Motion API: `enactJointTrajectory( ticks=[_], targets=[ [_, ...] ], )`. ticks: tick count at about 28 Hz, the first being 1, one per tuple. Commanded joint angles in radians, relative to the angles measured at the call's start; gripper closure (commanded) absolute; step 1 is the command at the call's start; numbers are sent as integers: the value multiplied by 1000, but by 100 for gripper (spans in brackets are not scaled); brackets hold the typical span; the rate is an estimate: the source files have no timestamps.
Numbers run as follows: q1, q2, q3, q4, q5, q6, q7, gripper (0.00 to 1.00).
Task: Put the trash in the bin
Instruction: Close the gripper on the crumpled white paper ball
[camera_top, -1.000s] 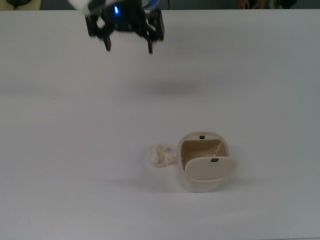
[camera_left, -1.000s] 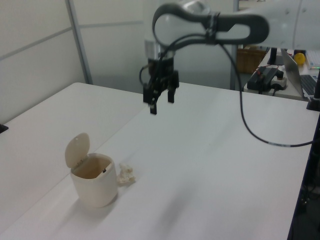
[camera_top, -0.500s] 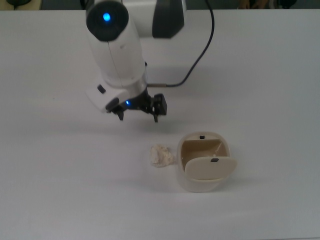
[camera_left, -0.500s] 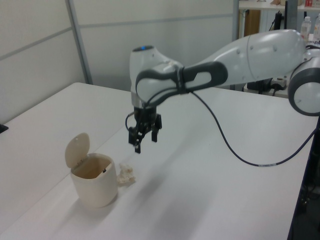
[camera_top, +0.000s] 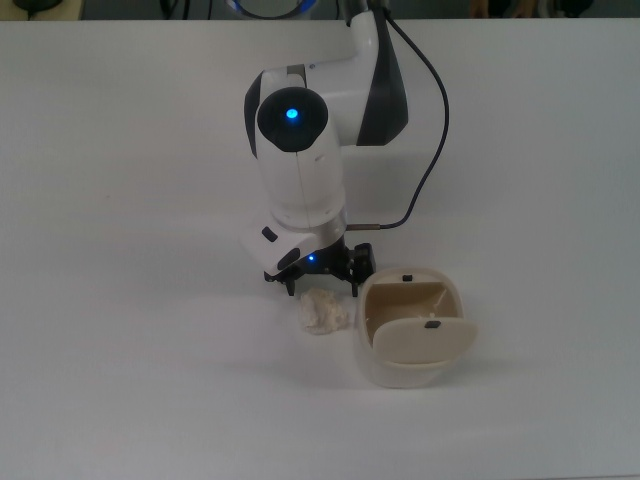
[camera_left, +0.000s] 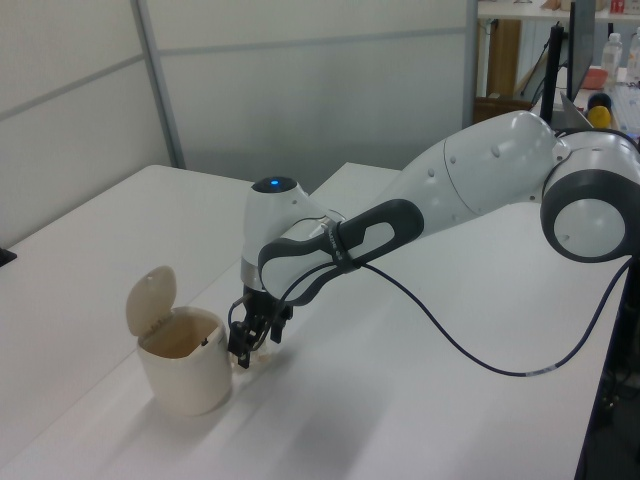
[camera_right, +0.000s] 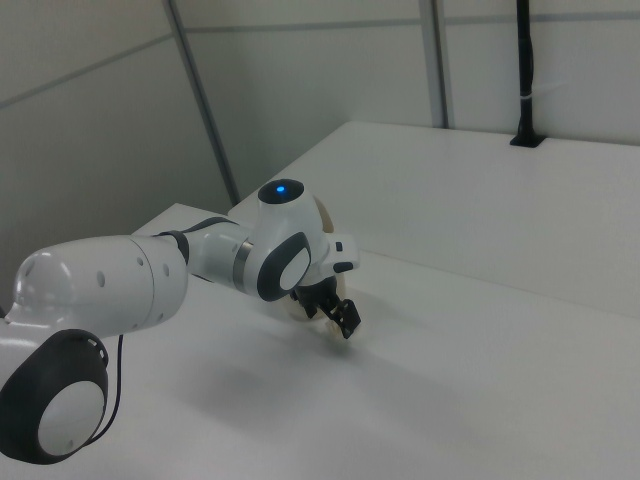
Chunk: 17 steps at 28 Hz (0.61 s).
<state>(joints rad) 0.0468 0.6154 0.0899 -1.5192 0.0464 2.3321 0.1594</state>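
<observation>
- The bin (camera_top: 410, 335) is being seen just to the top view's right of the pincer (camera_top: 322, 288), lid (camera_top: 425, 338) swung up, tan inside showing nothing.
- The trash (camera_top: 322, 312), a lumpy off-white wad, is being straddled on the table (camera_top: 120, 300) by the spread fingers (camera_top: 291, 289), right below the pincer.

Trash (camera_top: 323, 312) partly covered at upper edge by gripper (camera_top: 322, 283) in top view; in left view almost wholly hidden behind gripper (camera_left: 252, 343). In right view bin (camera_right: 322, 213) mostly masked by arm's wrist housing, only sliver seen; trash only faintly made out there. Jaws' spacing seen to be wide in top view. Arm base cut off by top view's upper edge, by left view's right edge.
</observation>
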Motion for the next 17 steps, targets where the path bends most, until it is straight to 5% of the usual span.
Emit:
enactJointTrajectory(
  ticks=[1,7,13,17],
  targets=[
    [11,-11,-7,-9,-10,36,38,46],
    [7,-6,-9,-6,-10,84,43,59],
    [4,-8,-16,-6,-23,99,34,100],
    [4,-8,-18,-6,-65,99,28,100]
  ],
)
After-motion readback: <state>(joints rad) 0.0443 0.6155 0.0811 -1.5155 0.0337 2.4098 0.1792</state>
